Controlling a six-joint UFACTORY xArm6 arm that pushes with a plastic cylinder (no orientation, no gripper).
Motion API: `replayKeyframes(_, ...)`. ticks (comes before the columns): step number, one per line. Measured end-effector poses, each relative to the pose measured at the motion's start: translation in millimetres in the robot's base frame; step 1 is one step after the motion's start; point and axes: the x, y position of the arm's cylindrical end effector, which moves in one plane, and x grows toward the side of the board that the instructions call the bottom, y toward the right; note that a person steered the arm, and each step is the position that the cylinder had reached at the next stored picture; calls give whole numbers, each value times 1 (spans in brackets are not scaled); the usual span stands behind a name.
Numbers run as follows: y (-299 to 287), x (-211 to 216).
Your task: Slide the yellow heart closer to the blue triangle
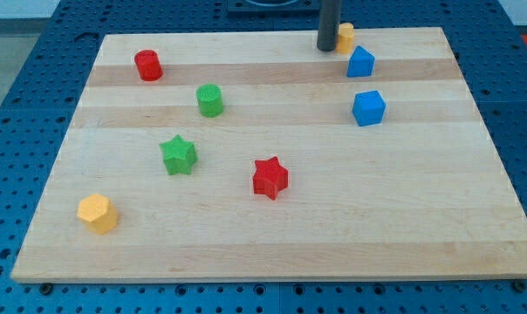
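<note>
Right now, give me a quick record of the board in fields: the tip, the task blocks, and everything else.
tip: my tip at the view's top edge, just left of the yellow heart
yellow heart: partly hidden behind the rod, shape unclear
blue triangle: just below the heart
blue cube
red cylinder
green cylinder
green star
red star
yellow hexagon

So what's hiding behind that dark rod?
A yellow block peeks out on the view's right of my tip. The rod covers its left part, so its shape is unclear.
</note>
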Motion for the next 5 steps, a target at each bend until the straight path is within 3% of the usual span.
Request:
replayKeyframes(3, -22, -28)
replayKeyframes(5, 20, -30)
